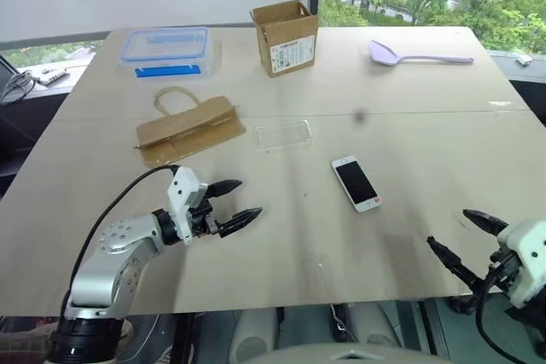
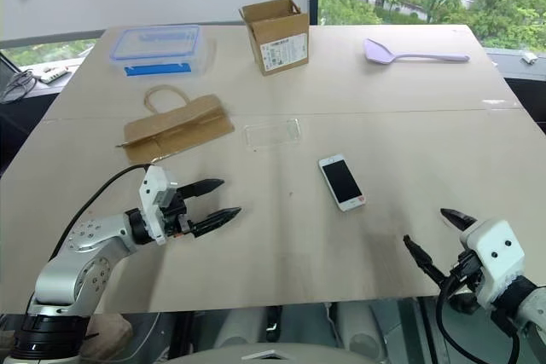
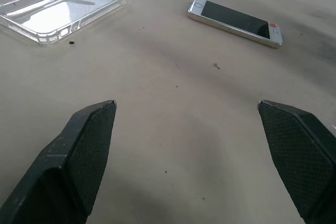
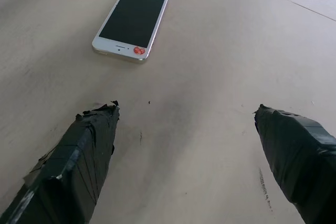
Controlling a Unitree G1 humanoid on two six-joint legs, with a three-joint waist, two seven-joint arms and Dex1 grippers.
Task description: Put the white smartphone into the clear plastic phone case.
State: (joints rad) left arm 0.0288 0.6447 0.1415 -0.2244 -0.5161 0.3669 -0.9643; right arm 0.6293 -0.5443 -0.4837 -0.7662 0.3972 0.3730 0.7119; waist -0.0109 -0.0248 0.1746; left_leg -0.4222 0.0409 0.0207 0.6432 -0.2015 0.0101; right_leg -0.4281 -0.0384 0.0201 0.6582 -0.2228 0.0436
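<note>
Both grippers — left (image 1: pixel 235 204), right (image 1: pixel 456 241) — are hovering agape, empty; phone (image 1: pixel 356 182) is lying at case's (image 1: pixel 283 135) four o'clock — pinch its long edges.

Print on the cardboard box (image 1: pixel 284 37) label, too small

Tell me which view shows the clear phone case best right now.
The left wrist view: the clear plastic phone case lies close, its rim and empty inside plain to see, apart from the white smartphone. In the two eye views it is a faint outline on the table, beside the brown paper bag.
</note>
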